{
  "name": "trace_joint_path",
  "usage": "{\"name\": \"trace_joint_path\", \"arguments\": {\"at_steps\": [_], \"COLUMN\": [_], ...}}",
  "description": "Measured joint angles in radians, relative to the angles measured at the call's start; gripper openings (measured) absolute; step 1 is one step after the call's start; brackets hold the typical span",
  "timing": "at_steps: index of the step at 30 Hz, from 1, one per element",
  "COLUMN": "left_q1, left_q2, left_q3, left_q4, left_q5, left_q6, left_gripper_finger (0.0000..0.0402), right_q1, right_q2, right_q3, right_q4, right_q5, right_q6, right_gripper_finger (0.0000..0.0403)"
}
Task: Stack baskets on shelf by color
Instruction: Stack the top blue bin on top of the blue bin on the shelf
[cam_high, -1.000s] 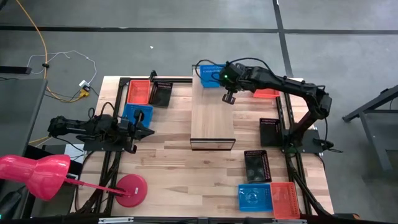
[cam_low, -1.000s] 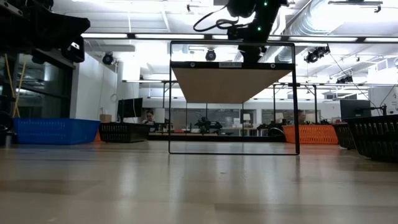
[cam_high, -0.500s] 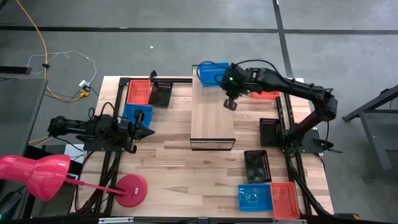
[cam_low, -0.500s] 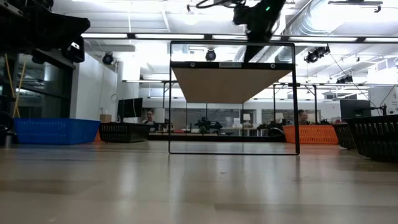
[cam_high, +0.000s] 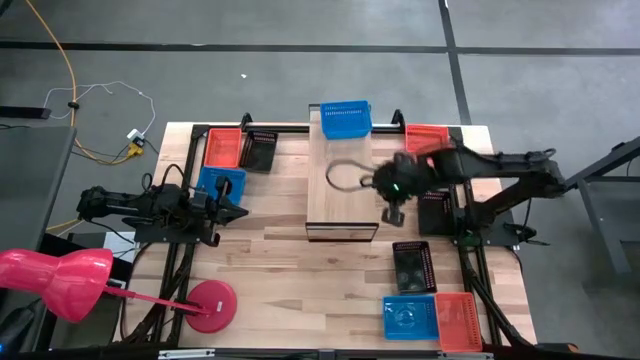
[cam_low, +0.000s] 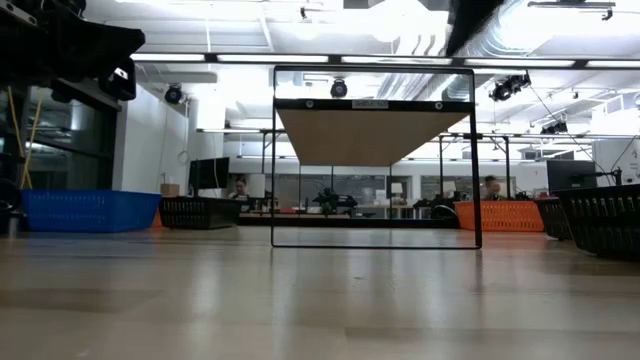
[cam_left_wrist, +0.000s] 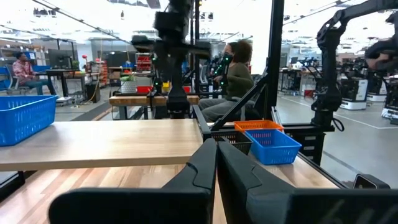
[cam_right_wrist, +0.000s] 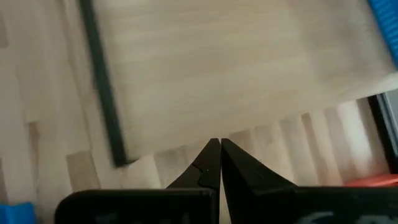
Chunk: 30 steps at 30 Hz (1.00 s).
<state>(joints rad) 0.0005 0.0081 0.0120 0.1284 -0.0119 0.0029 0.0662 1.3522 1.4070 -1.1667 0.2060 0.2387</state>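
The shelf (cam_high: 342, 190) stands mid-table, a light board on a black frame. One blue basket (cam_high: 345, 118) sits on its far end. My right gripper (cam_high: 392, 214) hovers shut and slanting down above the shelf's near right corner (cam_right_wrist: 118, 155), holding nothing. My left gripper (cam_high: 240, 212) waits shut at the table's left, pointing level toward the shelf (cam_left_wrist: 99, 140). Other baskets rest on the tabletop: red (cam_high: 223, 148), black (cam_high: 260, 150) and blue (cam_high: 220, 183) on the left.
On the right side lie a red basket (cam_high: 430, 138), two black ones (cam_high: 432, 208) (cam_high: 411, 265), and a blue (cam_high: 408, 315) and red (cam_high: 458, 320) pair near the front edge. A pink lamp-like object (cam_high: 60, 280) stands at the near left. People sit beyond the table (cam_left_wrist: 239, 74).
My right gripper has swung from beside the blue basket at the shelf's far end toward the table's near edge and right, rising slightly and tipping further down. It has stayed shut. The blue basket stays on the shelf's far end.
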Motion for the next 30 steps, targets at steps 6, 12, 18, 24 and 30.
{"name": "trace_joint_path", "arguments": {"at_steps": [6,12,18,24,30], "left_q1": [0.000,0.000,0.000,0.000,0.000], "left_q2": [0.000,0.000,0.000,0.000,0.000], "left_q3": [0.000,0.000,0.000,0.000,0.001], "left_q4": [0.000,0.000,0.000,0.035,0.057], "left_q5": [0.000,0.000,0.000,-0.003,-0.026], "left_q6": [0.000,0.000,0.000,0.000,0.000], "left_gripper_finger": [0.0003,0.0003,0.0003,0.0003,0.0003], "right_q1": [0.097,0.217,0.271,0.253,0.232], "right_q2": [-0.257,-0.518,-0.673,-0.719,-0.719], "right_q3": [-0.317,-0.551,-0.768,-0.910,-0.947], "right_q4": [0.182,0.486,0.907,1.160,1.233], "right_q5": [0.056,0.245,0.352,0.351,0.351], "right_q6": [0.149,0.134,-0.079,-0.214,-0.247], "right_gripper_finger": [0.0000,0.0000,0.0000,0.0000,0.0000]}}
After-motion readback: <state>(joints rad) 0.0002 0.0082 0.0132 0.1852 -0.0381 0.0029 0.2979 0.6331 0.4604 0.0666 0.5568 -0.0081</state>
